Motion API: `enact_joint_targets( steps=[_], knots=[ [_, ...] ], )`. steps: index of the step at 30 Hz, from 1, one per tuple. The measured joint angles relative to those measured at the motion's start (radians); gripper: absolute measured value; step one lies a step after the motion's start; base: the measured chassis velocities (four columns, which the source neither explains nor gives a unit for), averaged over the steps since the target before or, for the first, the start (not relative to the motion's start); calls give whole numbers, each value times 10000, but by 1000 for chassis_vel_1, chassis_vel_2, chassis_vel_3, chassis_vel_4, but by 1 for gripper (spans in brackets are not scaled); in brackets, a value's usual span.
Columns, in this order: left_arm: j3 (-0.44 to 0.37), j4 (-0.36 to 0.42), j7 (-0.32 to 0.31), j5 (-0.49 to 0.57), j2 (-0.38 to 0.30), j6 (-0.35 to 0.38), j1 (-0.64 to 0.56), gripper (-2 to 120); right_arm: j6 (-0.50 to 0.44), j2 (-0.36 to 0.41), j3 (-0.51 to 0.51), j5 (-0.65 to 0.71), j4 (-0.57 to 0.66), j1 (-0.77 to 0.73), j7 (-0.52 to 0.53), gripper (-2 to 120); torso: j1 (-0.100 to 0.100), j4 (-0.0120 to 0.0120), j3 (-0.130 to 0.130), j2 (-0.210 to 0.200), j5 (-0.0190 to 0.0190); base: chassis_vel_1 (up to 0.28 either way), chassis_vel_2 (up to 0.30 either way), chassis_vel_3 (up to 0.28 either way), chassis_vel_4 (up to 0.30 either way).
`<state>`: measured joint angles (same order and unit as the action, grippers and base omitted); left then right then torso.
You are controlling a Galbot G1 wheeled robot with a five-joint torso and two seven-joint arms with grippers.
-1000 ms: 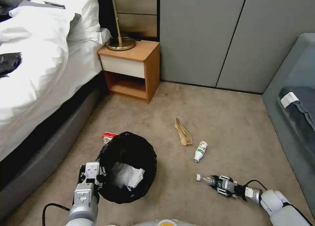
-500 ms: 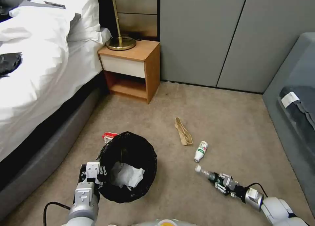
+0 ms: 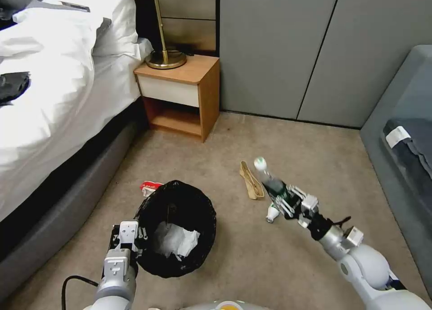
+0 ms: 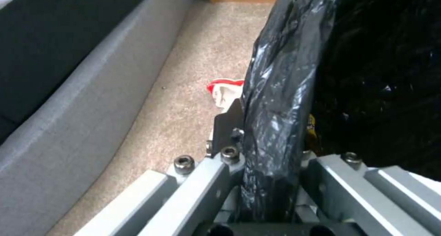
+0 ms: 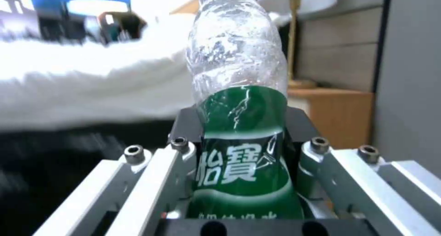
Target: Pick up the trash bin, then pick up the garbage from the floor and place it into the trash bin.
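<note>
the black-lined round white trash bin (image 3: 176,229) is pinched at its rim by the left gripper (image 3: 127,243). beyond it, a clear plastic bottle with a green label (image 3: 270,182) is clamped in the right gripper (image 3: 288,201), raised off the carpet, apart from the bin. if released early, it could be dropped outside.
</note>
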<state>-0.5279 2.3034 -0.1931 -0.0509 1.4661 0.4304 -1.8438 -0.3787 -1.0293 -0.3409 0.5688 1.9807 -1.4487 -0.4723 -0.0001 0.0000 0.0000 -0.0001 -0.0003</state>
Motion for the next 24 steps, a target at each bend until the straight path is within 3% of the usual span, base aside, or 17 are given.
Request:
enact_joint_targets(
  steps=[6,9,18,24],
  knots=[
    [73,-110,0,13,4,-10,113,1,923,-415,1677,352,1725,-80,1601,24,0,-2,0,0,0,0,0,0,0],
    [104,-144,1,14,2,-18,127,1,1128,-715,2144,297,1834,-21,1898,24,0,-1,0,0,2,0,0,0,0],
    [358,-180,3,-96,24,-6,252,1,1352,-1423,3609,-710,874,259,2084,24,1,0,0,0,2,0,0,0,0],
    [481,-180,3,-217,89,-2,239,1,1390,-1552,4016,-1090,137,349,2067,23,1,0,0,0,3,0,0,0,0]
  ],
)
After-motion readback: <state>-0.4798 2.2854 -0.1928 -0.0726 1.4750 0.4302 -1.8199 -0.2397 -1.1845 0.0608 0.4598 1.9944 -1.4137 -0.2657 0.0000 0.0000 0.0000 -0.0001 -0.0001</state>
